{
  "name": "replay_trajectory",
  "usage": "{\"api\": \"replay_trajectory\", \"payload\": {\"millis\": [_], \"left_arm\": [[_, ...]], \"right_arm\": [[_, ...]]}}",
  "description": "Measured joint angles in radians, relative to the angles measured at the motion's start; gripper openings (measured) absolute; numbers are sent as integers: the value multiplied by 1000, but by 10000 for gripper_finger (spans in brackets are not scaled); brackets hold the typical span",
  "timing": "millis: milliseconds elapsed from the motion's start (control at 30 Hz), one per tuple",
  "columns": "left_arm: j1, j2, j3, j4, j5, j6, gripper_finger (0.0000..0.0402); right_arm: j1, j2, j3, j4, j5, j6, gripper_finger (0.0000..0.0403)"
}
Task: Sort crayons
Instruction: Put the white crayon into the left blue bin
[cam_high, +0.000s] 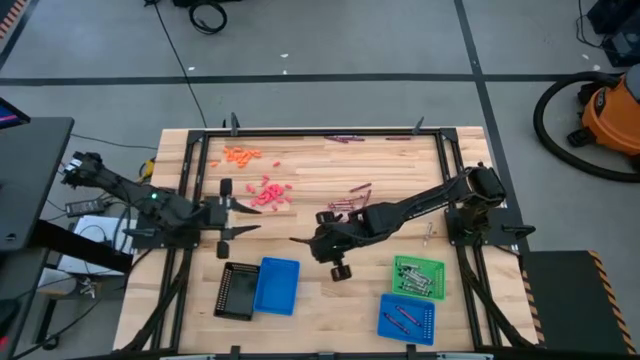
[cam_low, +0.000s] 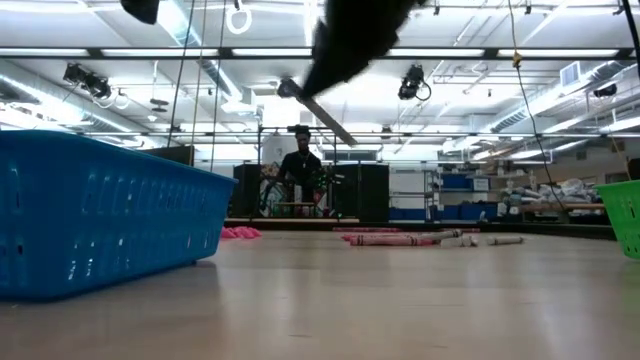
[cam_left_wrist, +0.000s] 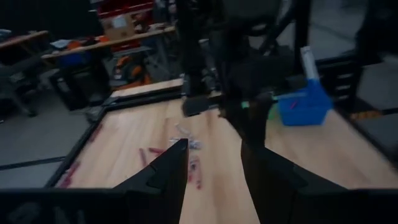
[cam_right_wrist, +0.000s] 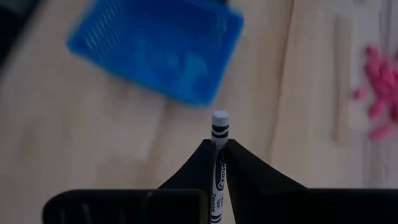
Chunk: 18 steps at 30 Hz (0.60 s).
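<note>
near edge: two blue trays (cam_high: 407, 320), a green tray (cam_high: 419, 277) and a black tray (cam_high: 235, 290).

mid table: right gripper (cam_right_wrist: 219, 147) is clenched on a silver-grey crayon (cam_right_wrist: 219, 134), held mid-length between the fingers, tip protruding, above bare wood near the left blue tray (cam_right_wrist: 158, 46). judged light, stiff, waxy and brittle; paper wrap aids grip, so hold the middle with modest force.

left side: left gripper (cam_high: 244, 217) hangs released, empty.

farther: small pink pieces (cam_high: 270, 192), purple crayons (cam_high: 352, 198), then small orange pieces (cam_high: 240, 154) lie loose, unsorted.
</note>
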Motion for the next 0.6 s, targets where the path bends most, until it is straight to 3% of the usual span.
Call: {"api": "replay_trajectory", "payload": {"millis": [300,600], "left_arm": [[-89,-32,0,13,10,-4,160],[-90,-54,-1,18,10,-2,160]], "right_arm": [[31,45,8,262,-27,65,36],[53,200,163,284,-13,-73,36]]}}
